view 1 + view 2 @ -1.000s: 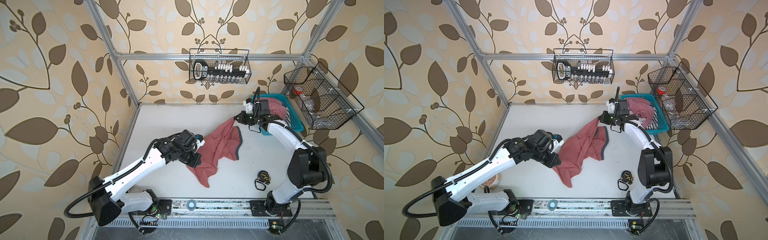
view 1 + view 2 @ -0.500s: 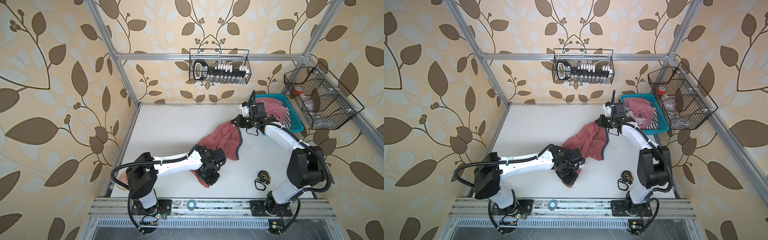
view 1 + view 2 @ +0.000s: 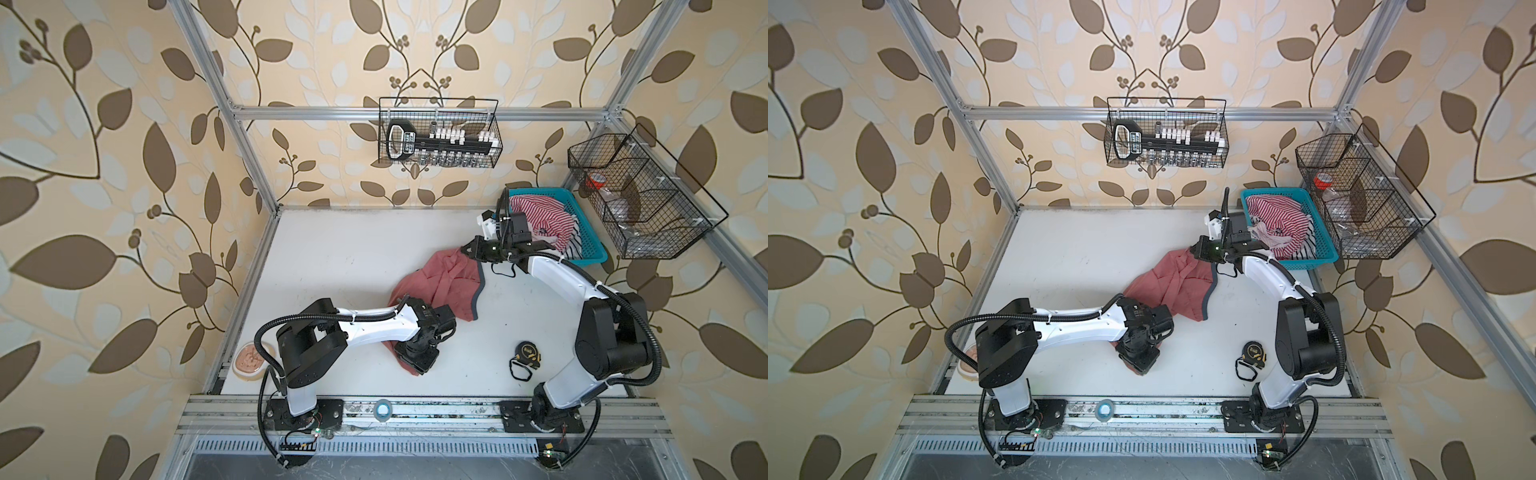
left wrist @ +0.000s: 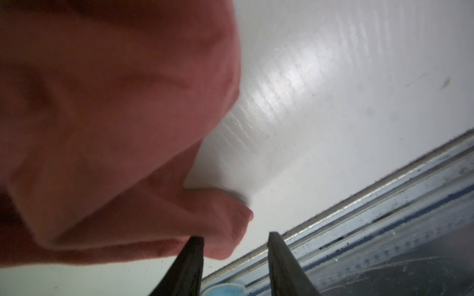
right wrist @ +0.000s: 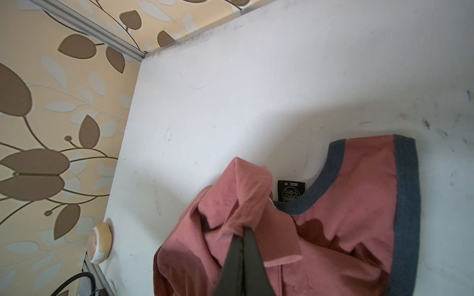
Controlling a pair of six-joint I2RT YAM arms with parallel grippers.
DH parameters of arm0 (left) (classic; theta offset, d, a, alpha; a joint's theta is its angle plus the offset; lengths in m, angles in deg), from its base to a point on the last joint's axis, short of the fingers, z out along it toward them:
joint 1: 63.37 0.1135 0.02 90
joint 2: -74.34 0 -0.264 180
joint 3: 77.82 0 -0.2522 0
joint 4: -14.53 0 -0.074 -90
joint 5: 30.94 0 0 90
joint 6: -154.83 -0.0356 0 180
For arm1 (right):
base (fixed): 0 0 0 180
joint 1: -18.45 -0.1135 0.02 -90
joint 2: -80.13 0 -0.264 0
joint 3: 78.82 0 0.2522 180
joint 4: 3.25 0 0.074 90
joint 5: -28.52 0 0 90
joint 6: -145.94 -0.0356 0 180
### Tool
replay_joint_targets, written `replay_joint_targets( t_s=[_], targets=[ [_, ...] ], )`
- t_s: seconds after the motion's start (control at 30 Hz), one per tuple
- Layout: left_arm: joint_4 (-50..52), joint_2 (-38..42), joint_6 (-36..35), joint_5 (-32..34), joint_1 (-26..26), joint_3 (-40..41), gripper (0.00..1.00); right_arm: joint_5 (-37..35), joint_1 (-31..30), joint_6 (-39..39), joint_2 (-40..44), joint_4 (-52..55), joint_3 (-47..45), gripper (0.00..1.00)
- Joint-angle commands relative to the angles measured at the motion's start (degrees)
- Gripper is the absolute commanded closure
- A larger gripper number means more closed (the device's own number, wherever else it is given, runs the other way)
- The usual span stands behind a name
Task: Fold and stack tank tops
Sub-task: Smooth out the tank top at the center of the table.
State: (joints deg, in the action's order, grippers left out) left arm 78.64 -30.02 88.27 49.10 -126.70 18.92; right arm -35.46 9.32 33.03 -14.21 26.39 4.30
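Observation:
The dusty red tank top [image 3: 451, 286] [image 3: 1181, 286] with blue-grey trim lies crumpled mid-table in both top views. My right gripper [image 3: 467, 249] [image 3: 1196, 249] [image 5: 243, 230] is shut on a bunched fold at its far end, next to the blue basket. My left gripper [image 3: 415, 363] [image 4: 234, 237] points down at the shirt's near corner. It is open, and the red cloth [image 4: 115, 128] sags just past the fingertips, touching one finger. The red-and-white striped tank top [image 3: 540, 216] [image 3: 1281, 220] lies heaped in the blue basket [image 3: 588, 245] [image 3: 1323, 245].
A black tape measure [image 3: 528, 353] [image 3: 1254, 353] lies on the table front right. A round pinkish dish [image 3: 249, 360] sits at the front left corner, and a tape roll [image 3: 382, 409] on the front rail. Wire baskets hang on the back wall [image 3: 436, 139] and the right wall [image 3: 640, 199].
My left arm has swung from the shirt's left edge round to its near corner, bunching the cloth, and its jaws have parted. My right gripper has kept its grip on the far end.

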Motion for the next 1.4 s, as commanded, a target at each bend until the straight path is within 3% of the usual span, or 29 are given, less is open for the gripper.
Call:
replay_joint_targets(
  t_s=[0.0, 0.3, 0.4, 0.5, 0.67, 0.83, 0.97, 1.37],
  targets=[
    [2.1, -2.0, 0.6, 1.0, -1.6, -0.7, 0.60, 1.2, -0.4, 0.5, 1.7, -1.1, -1.2, 1.00],
    [5.4, -4.1, 0.0, 2.0, -2.0, -0.2, 0.65, 1.4, -0.2, 0.3, 1.8, -1.9, -1.8, 1.00],
    [5.3, -4.8, -0.1, 2.0, -2.0, -0.4, 0.79, 1.4, -0.3, 0.2, 1.8, -1.9, -1.9, 1.00],
    [5.7, -3.4, -0.2, 4.0, -2.0, -0.7, 1.00, 1.4, -0.2, 0.2, 2.3, -1.8, -1.8, 1.00],
    [11.9, 6.0, -1.4, 12.2, 0.9, -3.9, 1.00, 1.1, 0.4, 0.0, 5.4, -1.0, -1.0, 1.00],
    [16.4, 24.9, -5.1, 17.7, 11.5, -10.1, 1.00, -0.1, 1.4, 0.1, 12.4, 1.3, 1.4, 1.00],
    [16.3, 35.0, -9.4, 20.3, 17.6, -16.3, 1.00, -0.9, 2.3, 0.2, 18.4, 3.4, 3.5, 1.00],
    [15.6, 43.5, -15.6, 43.6, 20.1, -35.1, 1.00, -3.6, 5.1, 1.9, 37.1, 12.0, 9.8, 1.00]
  ],
)
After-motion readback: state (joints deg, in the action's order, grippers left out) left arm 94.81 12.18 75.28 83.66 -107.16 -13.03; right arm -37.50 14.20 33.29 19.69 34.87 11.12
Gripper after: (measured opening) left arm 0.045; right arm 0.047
